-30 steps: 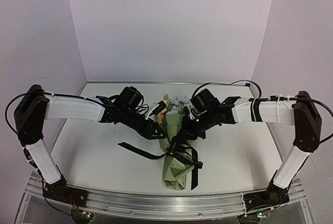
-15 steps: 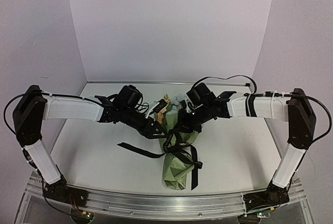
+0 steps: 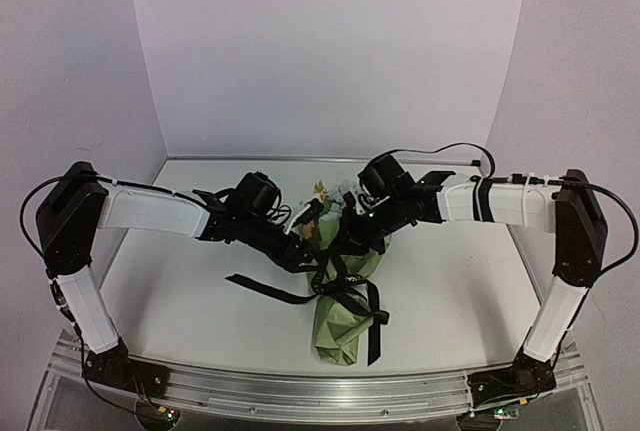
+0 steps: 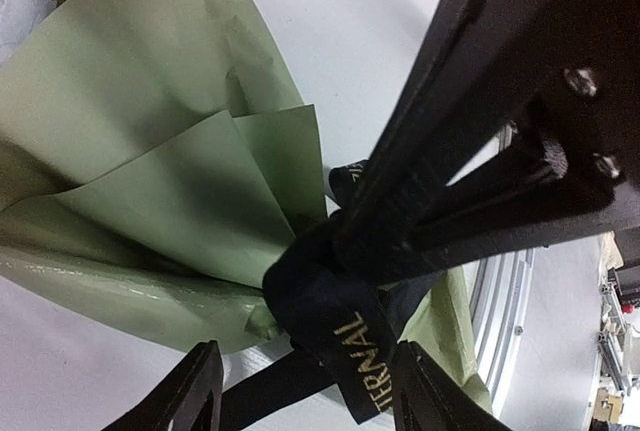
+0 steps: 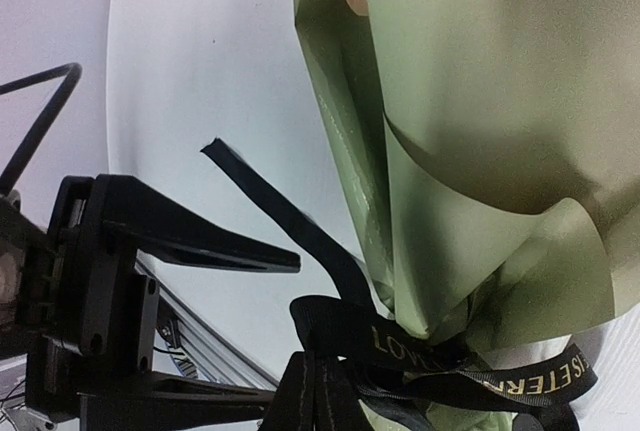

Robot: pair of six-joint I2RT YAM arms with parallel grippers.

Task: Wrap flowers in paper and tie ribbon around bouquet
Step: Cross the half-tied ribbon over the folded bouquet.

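The bouquet lies on the table, its green paper (image 3: 338, 329) cone narrowing toward the near edge and the flowers (image 3: 334, 194) showing at its far end. The black ribbon (image 3: 352, 296) with pale lettering circles the cone's waist. My right gripper (image 5: 318, 363) is shut on a loop of the ribbon (image 5: 400, 339) at the waist, held up off the paper (image 5: 480, 121). My left gripper (image 4: 310, 396) stands open, its fingers (image 4: 196, 391) on either side of the lettered ribbon (image 4: 352, 343) loop without pinching it. From above, the left gripper (image 3: 308, 254) and right gripper (image 3: 338, 251) almost meet.
One ribbon tail (image 3: 262, 288) runs left across the white table (image 3: 180, 291), and another hangs down the cone's right side (image 3: 374, 339). The aluminium rail (image 3: 320, 391) marks the near edge. Walls close in the back and both sides.
My left gripper has opened wider and stayed at the ribbon loop. The right arm has shifted slightly left and its shut gripper still sits over the cone's waist.
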